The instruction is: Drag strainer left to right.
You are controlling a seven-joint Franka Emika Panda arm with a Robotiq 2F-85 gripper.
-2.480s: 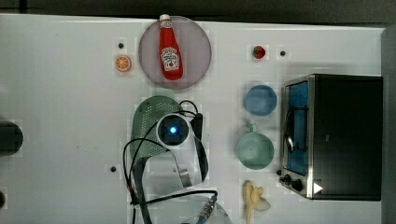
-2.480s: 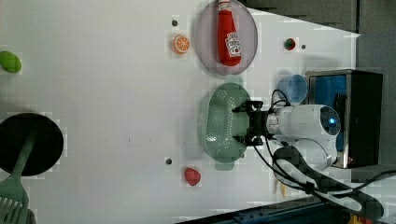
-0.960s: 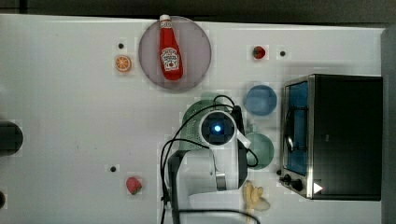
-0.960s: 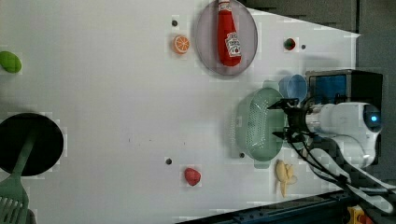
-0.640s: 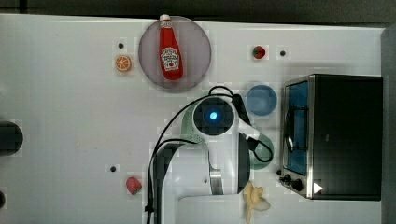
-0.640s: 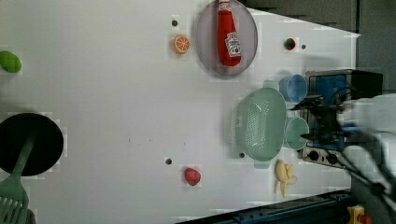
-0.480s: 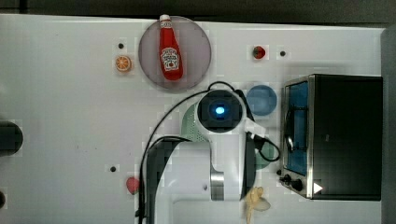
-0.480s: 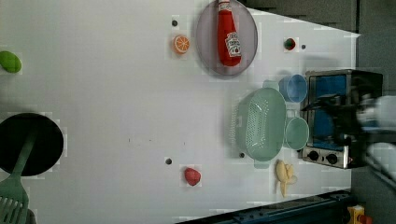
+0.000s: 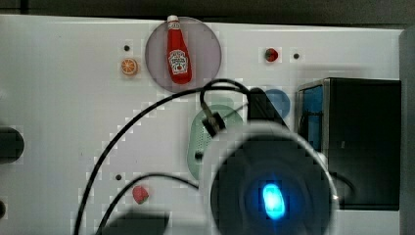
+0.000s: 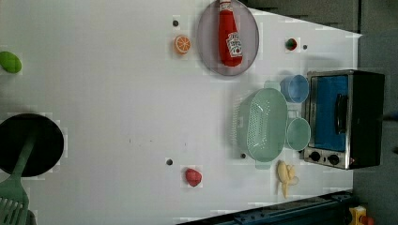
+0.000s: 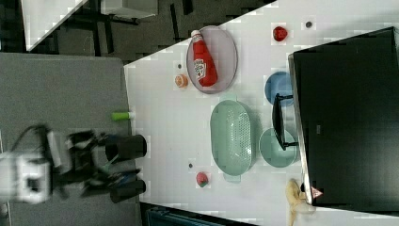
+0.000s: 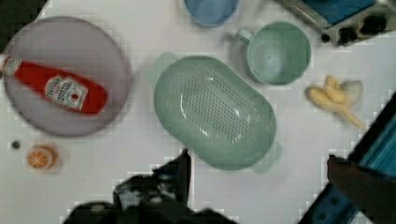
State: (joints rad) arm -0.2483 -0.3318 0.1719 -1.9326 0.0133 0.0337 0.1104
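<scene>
Your pincer hangs spread wide above the strainer.
The ketchup bottle label is unreadable; the left view shows a spatula.

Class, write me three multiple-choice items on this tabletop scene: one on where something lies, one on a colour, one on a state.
1. What lies on the grey plate?
A. a ketchup bottle
B. a banana
C. an orange slice

2. What colour is the strainer?
A. red
B. pale mint green
C. black

3. How does the strainer sit?
A. tipped upside down
B. upright on the table, free of the claw
C. lifted off the table

Answers:
1. A: the ketchup bottle lies inside the plate's rim.
2. B: the left view shows its pale green, hole-dotted bowl.
3. B: in the wrist view its open inside faces up, and the claw stands apart from it.
</scene>
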